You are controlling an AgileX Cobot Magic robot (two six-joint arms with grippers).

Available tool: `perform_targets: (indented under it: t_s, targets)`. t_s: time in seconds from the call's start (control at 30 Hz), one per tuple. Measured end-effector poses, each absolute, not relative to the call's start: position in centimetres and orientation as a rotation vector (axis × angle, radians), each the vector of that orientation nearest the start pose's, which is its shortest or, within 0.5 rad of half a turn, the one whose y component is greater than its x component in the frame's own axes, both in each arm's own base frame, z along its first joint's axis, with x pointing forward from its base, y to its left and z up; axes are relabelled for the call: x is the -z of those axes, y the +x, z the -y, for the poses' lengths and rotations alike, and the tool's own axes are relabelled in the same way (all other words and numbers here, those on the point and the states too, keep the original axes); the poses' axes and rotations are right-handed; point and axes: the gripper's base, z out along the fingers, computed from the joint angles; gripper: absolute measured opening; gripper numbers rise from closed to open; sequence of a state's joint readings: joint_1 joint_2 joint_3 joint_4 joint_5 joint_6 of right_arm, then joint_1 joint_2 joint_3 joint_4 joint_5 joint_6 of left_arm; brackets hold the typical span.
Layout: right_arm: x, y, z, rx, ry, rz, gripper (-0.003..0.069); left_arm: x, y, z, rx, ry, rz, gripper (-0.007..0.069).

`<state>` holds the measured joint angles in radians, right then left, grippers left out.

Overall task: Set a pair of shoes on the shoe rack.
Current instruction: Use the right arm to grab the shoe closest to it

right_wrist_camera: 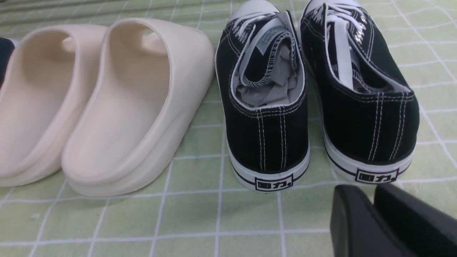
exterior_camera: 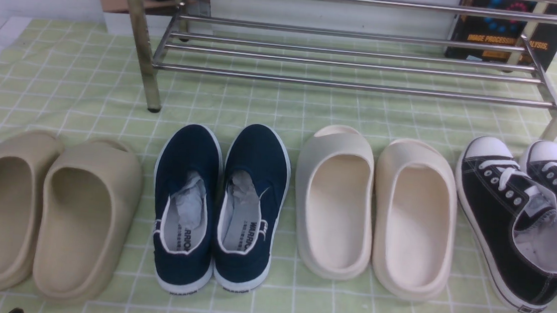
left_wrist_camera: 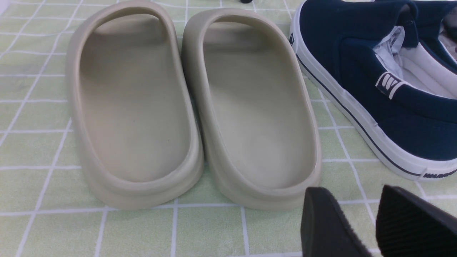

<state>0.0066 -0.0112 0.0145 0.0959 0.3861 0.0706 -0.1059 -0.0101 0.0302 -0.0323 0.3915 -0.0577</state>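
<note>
Four pairs of footwear stand in a row on the desk [exterior_camera: 265, 306], which is covered by a pale green cloth with a white grid. All have their heels to the near side and their toes to the far side. From left to right they are tan slides [exterior_camera: 47, 212], navy slip-ons [exterior_camera: 218, 207] stuffed with white paper, cream slides [exterior_camera: 374, 210], and the black sneakers [exterior_camera: 519, 223].

The sneakers sit at the right end of the row, side by side and angled slightly leftward at the toes. Their white toe caps lie near the right front leg of the shoe rack [exterior_camera: 350, 84]. The right one is partly cut off by the edge of the front view. Grey paper fills the left one.

The chrome rack stands on the far side of the desk, behind the whole row, and none of its visible bars carries a shoe.

The left claw [left_wrist_camera: 351, 194] hovers low at the near left, just behind the heels of the tan slides. Its black fingers [left_wrist_camera: 328, 225] are narrowly parted and hold nothing.

The right claw [right_wrist_camera: 364, 191] hangs near the heel of the right sneaker and touches neither shoe. Its two fingers overlap in the right wrist view, so one cannot tell how far apart they stand.
</note>
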Motion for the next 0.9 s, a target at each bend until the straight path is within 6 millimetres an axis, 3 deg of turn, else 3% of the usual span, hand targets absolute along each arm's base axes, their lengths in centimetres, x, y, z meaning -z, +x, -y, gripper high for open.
perform_targets:
  t_s: [0.47,0.9]
  targets:
    - [-18.3,5.5,-0.2,-0.141,0.117,-1.744,0.0136,-16.8,5.2,0.7,0.143,0.026,-1.897,0.0239]
    - [-20.6,5.6,0.0,-0.205,0.181,-1.479,0.0149,-16.8,5.2,0.7,0.143,0.026,-1.897,0.0239]
